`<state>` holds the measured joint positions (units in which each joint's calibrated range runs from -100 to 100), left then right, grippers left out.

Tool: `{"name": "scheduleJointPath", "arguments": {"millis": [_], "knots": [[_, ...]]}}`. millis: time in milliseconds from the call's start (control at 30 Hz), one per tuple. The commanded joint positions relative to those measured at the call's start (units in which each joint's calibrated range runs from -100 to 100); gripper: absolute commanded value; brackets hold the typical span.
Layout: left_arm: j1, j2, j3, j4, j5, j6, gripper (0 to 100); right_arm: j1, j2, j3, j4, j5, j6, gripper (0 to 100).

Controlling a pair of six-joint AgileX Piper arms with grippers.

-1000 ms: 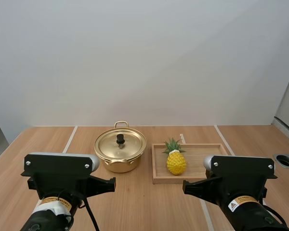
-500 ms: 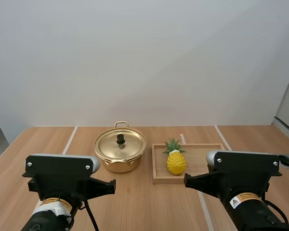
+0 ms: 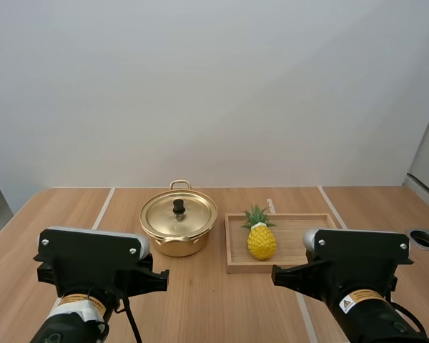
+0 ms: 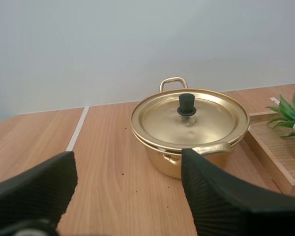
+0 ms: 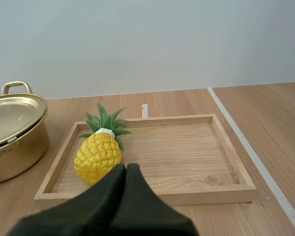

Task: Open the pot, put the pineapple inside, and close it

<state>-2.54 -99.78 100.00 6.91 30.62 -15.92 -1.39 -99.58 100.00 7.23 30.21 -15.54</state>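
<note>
A gold pot (image 3: 179,227) with its lid (image 3: 179,213) on and a black knob (image 3: 179,206) stands mid-table. To its right a yellow pineapple (image 3: 261,237) with green leaves lies in a wooden tray (image 3: 300,243). My left gripper (image 4: 125,187) is open, its two fingers wide apart, low over the table in front of the pot (image 4: 189,128). My right gripper (image 5: 126,172) is shut, its fingers together as one wedge, just short of the tray's near rim (image 5: 152,196) by the pineapple (image 5: 98,155).
Pale tape lines (image 3: 102,207) run across the wooden table. A round hole (image 3: 423,239) sits at the table's right edge. Both arm bodies (image 3: 93,275) fill the near side. Bare wood lies left of the pot and between pot and tray.
My left gripper's fingers have spread from shut to wide open. Both arms shifted only slightly; pot, pineapple and tray stayed put.
</note>
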Motion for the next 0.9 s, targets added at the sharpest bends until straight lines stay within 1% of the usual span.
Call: {"name": "scheduleJointPath", "arguments": {"millis": [0,67,100,133,167,433,500,533,567,633,667,800,867], "knots": [[0.03,-0.2,0.0,0.3,-1.1,-0.1,100,0.1,-0.4,0.0,-0.7,-0.5,-0.3,25],[0.03,-0.2,0.0,0.3,-1.1,-0.1,100,0.1,-0.4,0.0,-0.7,-0.4,-0.3,48],[0.03,-0.2,0.0,0.3,-1.1,-0.1,100,0.1,-0.4,0.0,-0.7,0.5,-0.3,65],[0.03,-0.2,0.0,0.3,-1.1,-0.1,100,0.1,-0.4,0.0,-0.7,1.6,-0.3,86],[0.03,-0.2,0.0,0.3,-1.1,-0.1,100,0.1,-0.4,0.0,-0.7,1.6,-0.3,100],[0.03,-0.2,0.0,0.3,-1.4,-0.1,100,0.1,-0.4,0.0,-0.8,1.4,-0.1,100],[0.03,-0.2,0.0,0.6,-4.2,0.0,100,0.1,-0.4,0.0,-2.7,0.4,-0.3,100],[0.03,-0.2,0.0,1.3,-7.6,0.0,100,0.1,-0.4,0.0,-3.6,-1.6,-0.3,100],[0.03,-0.2,0.0,2.3,-12.0,0.0,100,0.1,-0.4,0.0,-4.5,-5.6,-0.3,100],[0.03,-0.2,-0.2,5.5,-22.6,0.0,100,-0.3,-0.4,0.0,-7.2,-18.3,-0.3,100],[0.03,-0.2,-1.0,6.3,-29.8,0.0,100,-0.4,-0.4,0.0,-8.4,-24.5,-0.3,100],[0.03,-0.2,-5.9,6.4,-60.4,0.1,100,-0.6,-0.4,0.0,-9.3,-59.4,-0.3,100],[0.03,-0.2,-8.0,6.4,-73.1,0.1,100,-0.6,-0.4,0.0,-9.4,-74.0,-0.4,100]]}}
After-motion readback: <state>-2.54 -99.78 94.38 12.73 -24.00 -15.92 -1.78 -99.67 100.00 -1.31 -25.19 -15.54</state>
